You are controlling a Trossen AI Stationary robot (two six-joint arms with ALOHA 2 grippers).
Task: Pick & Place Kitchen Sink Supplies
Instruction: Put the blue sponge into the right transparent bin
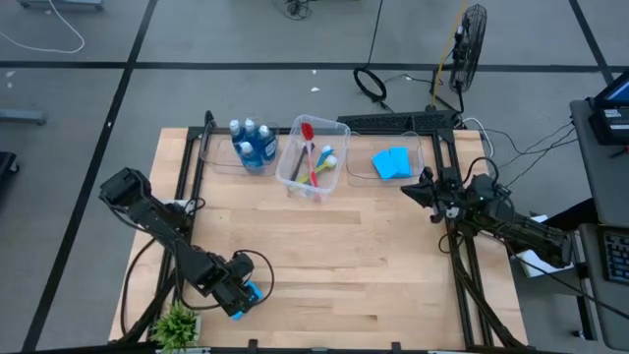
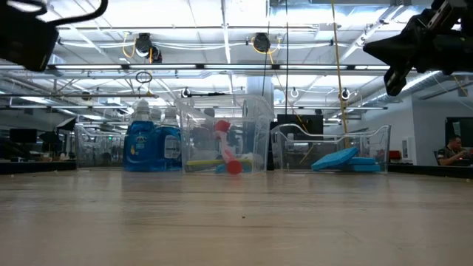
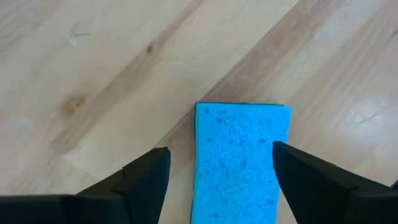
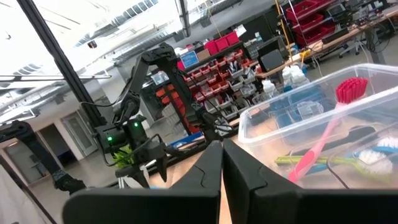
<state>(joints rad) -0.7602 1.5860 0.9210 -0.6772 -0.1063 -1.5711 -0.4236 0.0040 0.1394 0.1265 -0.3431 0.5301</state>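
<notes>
A flat bright-blue sponge [image 3: 241,162] lies on the wooden table near its near-left corner [image 1: 252,292]. My left gripper [image 3: 221,171] is over it, open, one finger on each side [image 1: 236,295]. My right gripper [image 4: 222,168] is shut and empty, held high near the table's right side [image 1: 418,189] [image 2: 414,44]. Three clear bins stand along the far edge. One holds blue soap bottles [image 1: 253,143]. The middle one holds long-handled brushes [image 1: 314,157], the red one [image 4: 323,134] leaning on its wall. The third holds more blue sponges [image 1: 392,163]. My left gripper comes at the sponge from above, pointing down, its fingers on either side of the sponge's width. One fingertip [image 3: 283,158] overlaps the sponge's long edge [image 3: 268,134] in the left wrist view. I cannot tell whether it touches. The sponge lies flat on the table.
A small green potted plant [image 1: 177,324] stands at the near-left corner, close to my left gripper. Bare wood [image 1: 344,256] stretches across the middle of the table between the sponge and the bins. Cables and a fan lie on the floor beyond the far edge.
</notes>
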